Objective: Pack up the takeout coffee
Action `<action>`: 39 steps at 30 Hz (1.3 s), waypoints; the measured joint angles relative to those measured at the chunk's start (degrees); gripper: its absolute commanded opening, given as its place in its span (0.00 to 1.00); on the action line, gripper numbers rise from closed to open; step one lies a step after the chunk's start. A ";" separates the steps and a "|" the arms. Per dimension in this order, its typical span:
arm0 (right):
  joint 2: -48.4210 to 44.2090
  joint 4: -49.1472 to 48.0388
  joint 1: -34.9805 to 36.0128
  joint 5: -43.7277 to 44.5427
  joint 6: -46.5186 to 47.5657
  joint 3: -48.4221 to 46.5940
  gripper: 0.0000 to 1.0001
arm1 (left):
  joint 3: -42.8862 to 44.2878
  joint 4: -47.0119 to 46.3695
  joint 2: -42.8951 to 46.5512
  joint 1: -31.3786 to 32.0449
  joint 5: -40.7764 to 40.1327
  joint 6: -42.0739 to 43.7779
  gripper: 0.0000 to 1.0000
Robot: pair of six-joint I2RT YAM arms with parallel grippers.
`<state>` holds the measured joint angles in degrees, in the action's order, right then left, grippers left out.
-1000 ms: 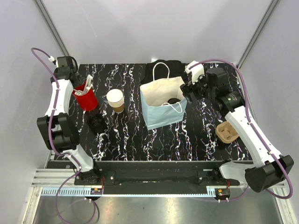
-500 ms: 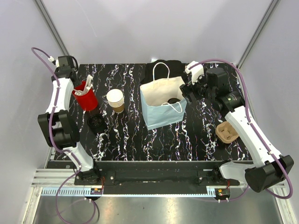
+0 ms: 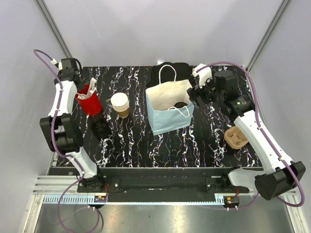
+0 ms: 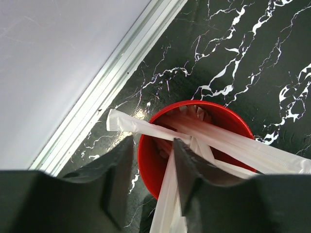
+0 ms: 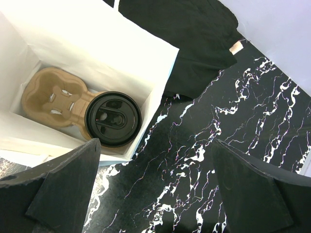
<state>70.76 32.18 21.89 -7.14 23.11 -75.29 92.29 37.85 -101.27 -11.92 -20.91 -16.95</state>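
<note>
The takeout coffee (image 5: 113, 119), seen as its round black lid, sits in a tan pulp carrier (image 5: 51, 94) at the bottom of the open light-blue paper bag (image 5: 160, 46). In the top view the lid (image 3: 180, 104) shows inside the bag (image 3: 167, 119). My right gripper (image 5: 155, 143) is open and empty, above the table just beside the bag's right wall; it also shows in the top view (image 3: 197, 94). My left gripper (image 4: 152, 143) is open over the red cup (image 4: 150, 165) of white straws (image 4: 165, 204); one straw and the cup rim lie between its fingers.
A nested stack of tan cups (image 3: 120, 104) stands left of the bag. Black lids (image 3: 100, 127) lie in front of the red cup (image 3: 90, 103). A spare pulp carrier (image 3: 236, 137) lies at the right. A black cloth (image 5: 194, 43) lies behind the bag.
The left arm has shifted very slightly at the red cup. The right arm, bag and coffee have not moved.
</note>
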 measured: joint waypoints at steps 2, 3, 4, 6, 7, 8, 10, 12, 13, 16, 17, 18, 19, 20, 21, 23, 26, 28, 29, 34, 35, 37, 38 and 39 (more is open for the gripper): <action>0.00 0.00 0.00 -0.02 0.00 0.00 1.00 | 0.00 0.00 -0.09 0.00 -0.07 0.11 0.51; 0.00 0.00 0.00 -0.02 0.00 0.00 1.00 | 0.00 0.00 -0.09 0.00 -0.09 0.02 0.51; 0.00 0.00 0.00 -0.02 0.00 0.00 1.00 | -0.02 0.00 -0.09 0.00 -0.09 -0.04 0.51; 0.00 0.00 0.00 -0.02 0.00 0.00 1.00 | -0.20 -0.11 -0.07 -0.20 0.26 -0.61 0.51; 0.00 0.00 0.00 -0.02 0.00 0.00 1.00 | -0.55 -0.37 -0.02 -0.31 0.59 -0.92 0.51; 0.00 0.00 0.00 -0.04 0.00 0.00 1.00 | -1.40 -0.96 0.24 -0.52 0.98 -1.29 0.51; 0.00 0.00 0.00 -0.04 0.00 0.00 1.00 | -3.19 -1.25 0.74 -1.05 1.77 -2.21 0.52; 0.00 0.00 0.00 -0.07 0.00 0.00 1.00 | -4.37 -1.27 1.09 -1.46 2.73 -3.08 0.52; 0.00 0.00 0.00 -0.07 0.00 0.00 1.00 | -4.76 -1.33 1.36 -1.64 3.15 -3.54 0.53; 0.00 0.00 0.00 -0.09 0.00 0.00 1.00 | -5.42 -1.40 2.51 -1.84 3.69 -4.81 0.54; 0.00 0.02 0.00 -0.09 0.00 0.00 1.00 | -5.44 -1.40 2.86 -1.79 3.65 -5.20 0.53; 0.00 0.02 0.00 -0.11 0.00 0.00 1.00 | -5.42 -1.64 3.43 -1.68 3.58 -5.57 0.53; 0.00 0.02 0.00 -0.11 0.00 0.00 1.00 | -5.42 -1.70 3.76 -1.66 3.56 -5.84 0.53; 0.00 0.04 0.00 -0.13 0.00 0.00 1.00 | -5.33 -1.75 4.09 -1.66 3.50 -6.08 0.53; 0.00 0.04 0.00 -0.15 0.00 0.00 1.00 | -5.09 -1.75 4.17 -1.55 3.37 -6.25 0.53; 0.00 0.11 -0.02 -0.48 0.00 0.00 1.00 | -4.55 -1.88 4.13 -1.44 3.10 -6.64 0.53; 0.00 0.20 -0.02 -1.03 0.00 0.00 1.00 | -4.07 -1.95 4.02 -1.36 2.49 -6.93 0.53; 0.00 0.20 -0.02 -1.22 0.00 0.00 1.00 | -3.85 -1.95 3.85 -1.33 1.99 -7.02 0.53; 0.00 0.22 -0.04 -1.38 -0.02 0.00 1.00 | -3.74 -1.95 3.74 -1.31 1.73 -7.02 0.52; 0.00 0.24 -0.04 -1.60 -0.04 0.00 1.00 | -2.93 -1.92 2.47 -1.29 -0.02 -6.93 0.49; 0.00 0.26 -0.04 -1.62 -0.04 0.00 1.00 | -2.80 -1.90 2.19 -1.29 -0.24 -6.88 0.49; 0.00 0.28 -0.04 -1.70 -0.09 0.00 1.00 | -2.43 -1.90 1.60 -1.29 -0.63 -6.84 0.46; 0.00 0.31 -0.04 -1.86 -0.20 0.00 1.00 | -2.25 -1.90 1.33 -1.29 -0.81 -6.80 0.44; 0.00 0.42 -0.04 -2.01 -0.26 0.00 1.00 | -2.12 -1.90 1.18 -1.22 -0.96 -6.82 0.43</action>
<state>70.76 32.60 21.85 -9.15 22.85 -75.29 90.17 35.94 -100.09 -13.15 -21.87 -23.77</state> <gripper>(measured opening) 0.994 0.472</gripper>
